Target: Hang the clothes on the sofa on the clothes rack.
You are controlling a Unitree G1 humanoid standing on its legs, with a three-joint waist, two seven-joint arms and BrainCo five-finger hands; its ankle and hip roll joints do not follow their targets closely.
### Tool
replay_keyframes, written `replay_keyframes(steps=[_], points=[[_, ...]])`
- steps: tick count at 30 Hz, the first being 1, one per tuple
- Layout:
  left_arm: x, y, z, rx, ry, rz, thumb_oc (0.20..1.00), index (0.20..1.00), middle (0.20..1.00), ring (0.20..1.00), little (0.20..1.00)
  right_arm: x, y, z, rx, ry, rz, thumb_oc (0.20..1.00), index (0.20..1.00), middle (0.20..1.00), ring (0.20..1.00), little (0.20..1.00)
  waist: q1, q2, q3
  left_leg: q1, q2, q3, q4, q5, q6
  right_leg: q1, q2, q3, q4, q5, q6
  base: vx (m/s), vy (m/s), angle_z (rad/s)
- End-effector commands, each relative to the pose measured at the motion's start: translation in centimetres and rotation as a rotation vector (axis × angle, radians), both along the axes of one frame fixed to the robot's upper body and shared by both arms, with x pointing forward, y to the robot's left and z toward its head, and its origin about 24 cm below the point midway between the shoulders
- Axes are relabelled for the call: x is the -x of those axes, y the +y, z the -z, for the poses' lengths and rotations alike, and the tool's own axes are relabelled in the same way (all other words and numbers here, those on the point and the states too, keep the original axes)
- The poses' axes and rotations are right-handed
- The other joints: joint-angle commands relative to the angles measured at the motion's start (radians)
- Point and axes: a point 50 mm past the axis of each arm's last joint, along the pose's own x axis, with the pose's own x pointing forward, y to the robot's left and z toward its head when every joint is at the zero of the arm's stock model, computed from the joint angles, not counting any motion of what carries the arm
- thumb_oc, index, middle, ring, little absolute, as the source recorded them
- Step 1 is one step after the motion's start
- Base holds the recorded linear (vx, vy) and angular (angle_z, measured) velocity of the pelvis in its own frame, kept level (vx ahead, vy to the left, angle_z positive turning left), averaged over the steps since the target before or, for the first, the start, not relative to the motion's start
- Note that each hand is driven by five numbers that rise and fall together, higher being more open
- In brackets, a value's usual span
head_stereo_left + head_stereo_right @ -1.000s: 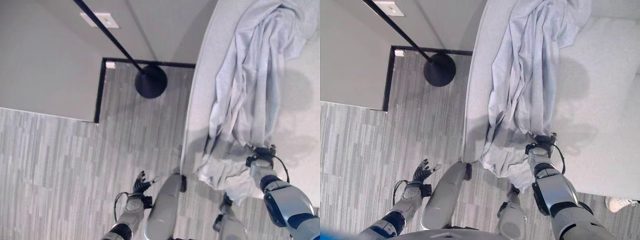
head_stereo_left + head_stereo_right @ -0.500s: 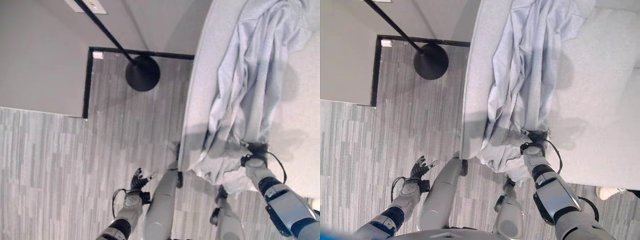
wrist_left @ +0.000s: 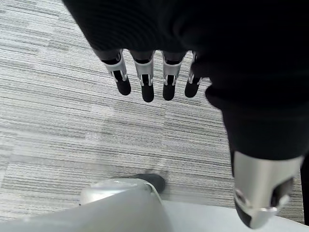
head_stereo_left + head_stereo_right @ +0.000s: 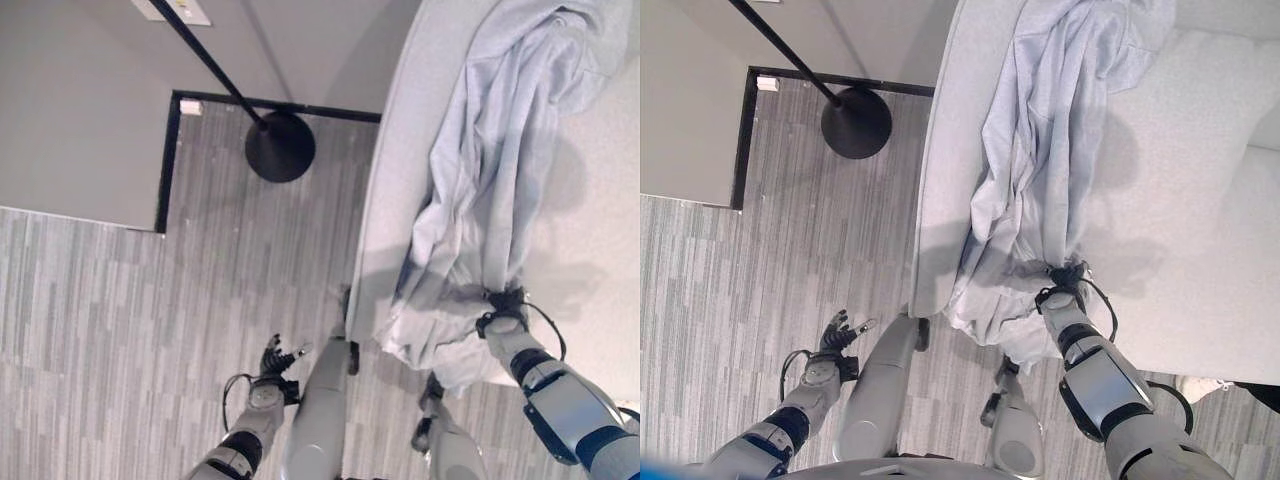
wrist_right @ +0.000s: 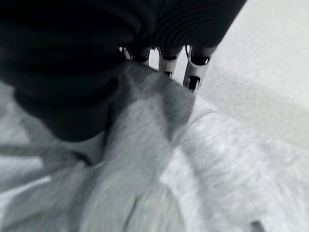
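Living-room setting: a pale grey sofa (image 4: 1200, 180) draped with a garment (image 4: 1040, 170), grey wood-plank floor (image 4: 120, 320), plain wall (image 4: 70, 110), and a black rack (image 4: 280, 147) with a round base.

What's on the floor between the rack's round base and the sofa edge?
Nothing: in the left eye view, bare grey plank floor separates the clothes rack's black base from the sofa, where the pale garment hangs.
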Motion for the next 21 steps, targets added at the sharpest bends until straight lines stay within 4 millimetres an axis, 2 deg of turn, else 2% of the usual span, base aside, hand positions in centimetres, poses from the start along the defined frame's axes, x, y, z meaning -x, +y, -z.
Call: replay_keyframes(steps=[1, 7, 10, 11, 12, 13, 14, 16, 17, 21], points=[[0.9, -1.5, 0.8, -0.037, 0.050, 0.103, 1.000, 1.000, 1.000, 1.000, 1.000, -2.8, 12.3, -2.1, -0.352, -0.111, -0.440, 0.200, 0.200, 0.200, 0.200, 0.200, 0.075, 0.000, 0.007, -0.117, 0.007, -0.038, 0.085, -0.042, -0.068, 0.065, -0.063, -0.033, 0.075, -0.026, -0.019, -0.01, -0.073, 0.02], [1.9, -0.7, 1.7, -0.052, 0.121, 0.077, 1.000, 1.000, 1.000, 1.000, 1.000, -1.4, 10.7, -0.1, -0.411, -0.072, -0.380, 0.200, 0.200, 0.200, 0.200, 0.200, 0.062, -0.030, -0.020, -0.067, 0.018, -0.044, 0.069, -0.038, -0.072, 0.103, -0.051, -0.036, 0.072, -0.038, -0.022, 0.00, -0.053, 0.05], [3.0, 0.1, 2.4, -0.050, 0.171, 0.037, 1.000, 1.000, 1.000, 1.000, 1.000, -0.7, 9.5, 0.4, -0.567, -0.127, -0.263, 0.200, 0.200, 0.200, 0.200, 0.200, 0.052, -0.050, -0.050, -0.009, 0.026, -0.046, 0.042, -0.031, -0.077, 0.140, -0.044, -0.035, 0.070, -0.047, -0.025, 0.02, -0.050, 0.08], [3.3, 0.4, 2.5, -0.045, 0.182, 0.019, 1.000, 1.000, 1.000, 1.000, 1.000, -0.8, 9.6, 0.0, -0.616, -0.170, -0.254, 0.200, 0.200, 0.200, 0.200, 0.200, 0.047, -0.057, -0.058, 0.011, 0.030, -0.044, 0.034, -0.028, -0.078, 0.149, -0.043, -0.034, 0.071, -0.048, -0.026, -0.01, -0.064, 0.02], [4.2, 0.7, 2.9, -0.020, 0.198, -0.026, 1.000, 1.000, 1.000, 1.000, 1.000, -0.9, 9.9, -1.3, -0.714, -0.279, -0.246, 0.200, 0.200, 0.200, 0.200, 0.200, 0.036, -0.073, -0.075, 0.063, 0.042, -0.038, 0.005, -0.017, -0.083, 0.176, -0.041, -0.031, 0.072, -0.052, -0.028, 0.00, -0.055, -0.03], [4.5, 0.8, 3.0, -0.006, 0.202, -0.038, 1.000, 1.000, 1.000, 1.000, 1.000, -0.6, 10.2, -1.4, -0.740, -0.296, -0.257, 0.200, 0.200, 0.200, 0.200, 0.200, 0.033, -0.077, -0.081, 0.074, 0.044, -0.036, 0.006, -0.016, -0.081, 0.183, -0.042, -0.029, 0.072, -0.051, -0.029, -0.04, -0.009, -0.11], [4.7, 0.9, 3.0, 0.008, 0.203, -0.053, 1.000, 1.000, 1.000, 1.000, 1.000, -0.3, 10.1, -1.7, -0.770, -0.331, -0.254, 0.200, 0.200, 0.200, 0.200, 0.200, 0.027, -0.078, -0.092, 0.086, 0.047, -0.029, -0.014, 0.013, -0.070, 0.187, -0.042, -0.033, 0.072, -0.039, -0.029, -0.05, -0.001, -0.10], [5.3, 1.4, 3.2, 0.027, 0.211, -0.096, 1.000, 1.000, 1.000, 1.000, 1.000, -0.3, 10.1, -3.3, -0.828, -0.431, -0.284, 0.200, 0.200, 0.200, 0.200, 0.200, 0.017, -0.091, -0.110, 0.129, 0.054, -0.025, -0.039, 0.024, -0.073, 0.211, -0.039, -0.030, 0.073, -0.042, -0.029, -0.03, -0.031, -0.07], [5.3, 1.4, 3.2, 0.027, 0.212, -0.096, 1.000, 1.000, 1.000, 1.000, 1.000, -0.3, 10.1, -3.3, -0.828, -0.431, -0.284, 0.200, 0.200, 0.200, 0.200, 0.200, 0.017, -0.091, -0.110, 0.131, 0.054, -0.024, -0.040, 0.024, -0.073, 0.212, -0.039, -0.030, 0.073, -0.041, -0.029, -0.01, -0.041, -0.09], [5.3, 2.4, 2.8, 0.082, 0.169, -0.186, 1.000, 1.000, 1.000, 1.000, 1.000, -0.5, 8.6, -8.5, -0.871, -0.696, -0.354, 0.200, 0.200, 0.200, 0.200, 0.200, -0.009, -0.109, -0.176, 0.246, 0.074, -0.006, -0.116, 0.068, -0.086, 0.276, -0.026, -0.025, 0.064, -0.050, -0.034, -0.03, -0.087, -0.16]])
